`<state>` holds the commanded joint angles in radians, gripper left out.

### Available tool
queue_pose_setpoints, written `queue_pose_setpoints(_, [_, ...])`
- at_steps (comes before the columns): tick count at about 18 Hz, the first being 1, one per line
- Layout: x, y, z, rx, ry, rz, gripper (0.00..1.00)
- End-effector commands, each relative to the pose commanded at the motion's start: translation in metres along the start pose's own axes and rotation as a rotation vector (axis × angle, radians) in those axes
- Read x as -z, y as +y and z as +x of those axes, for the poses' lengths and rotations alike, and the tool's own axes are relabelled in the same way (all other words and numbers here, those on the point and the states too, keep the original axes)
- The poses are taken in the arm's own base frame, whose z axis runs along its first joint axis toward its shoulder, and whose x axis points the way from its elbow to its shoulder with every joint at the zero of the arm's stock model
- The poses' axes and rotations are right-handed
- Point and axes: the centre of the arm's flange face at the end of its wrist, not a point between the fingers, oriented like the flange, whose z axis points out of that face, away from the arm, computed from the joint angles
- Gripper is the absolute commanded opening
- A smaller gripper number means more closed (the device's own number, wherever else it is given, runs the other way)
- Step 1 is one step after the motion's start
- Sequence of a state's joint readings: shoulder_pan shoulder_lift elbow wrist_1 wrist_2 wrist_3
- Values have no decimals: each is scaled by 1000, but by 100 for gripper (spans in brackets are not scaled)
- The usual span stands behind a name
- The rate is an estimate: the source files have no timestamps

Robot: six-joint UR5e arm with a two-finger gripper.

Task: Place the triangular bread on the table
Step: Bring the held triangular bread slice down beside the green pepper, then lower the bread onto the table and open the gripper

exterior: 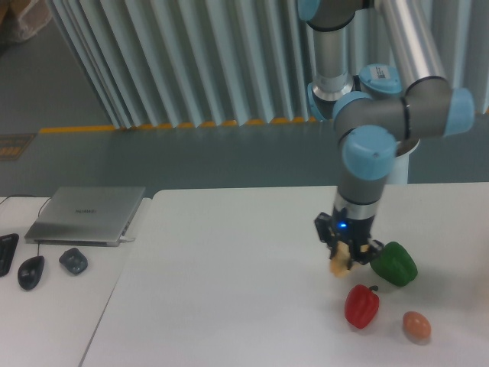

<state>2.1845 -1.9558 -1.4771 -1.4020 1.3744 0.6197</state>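
Observation:
My gripper hangs well above the white table, right of its middle, and is shut on the triangular bread, a pale tan-yellow piece that pokes out below the black fingers. Most of the bread is hidden by the fingers. It is held well above the tabletop, just left of a green pepper and above a red one.
A green bell pepper lies right beside the gripper. A red bell pepper and a small brownish-orange egg-shaped thing sit in front. On the adjoining desk at left are a laptop and a mouse.

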Motion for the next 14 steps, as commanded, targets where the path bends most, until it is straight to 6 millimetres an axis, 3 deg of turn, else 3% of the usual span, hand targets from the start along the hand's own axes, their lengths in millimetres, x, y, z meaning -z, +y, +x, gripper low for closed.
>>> queue_pose_setpoints(4, [-19, 3, 10, -22, -9, -45, 42])
queue_pose_setpoints(6, [-22, 4, 10, -25, -35, -70, 47])
queue_pose_setpoints(7, [-22, 4, 9, -25, -39, -70, 52])
queue_pose_setpoints(8, [-23, 4, 9, -25, -39, -70, 65])
queue_pose_setpoints(10, [-24, 4, 4, -30, -59, -83, 99])
queue_pose_setpoints(14, [-20, 6, 0, -18, -82, -94, 100])
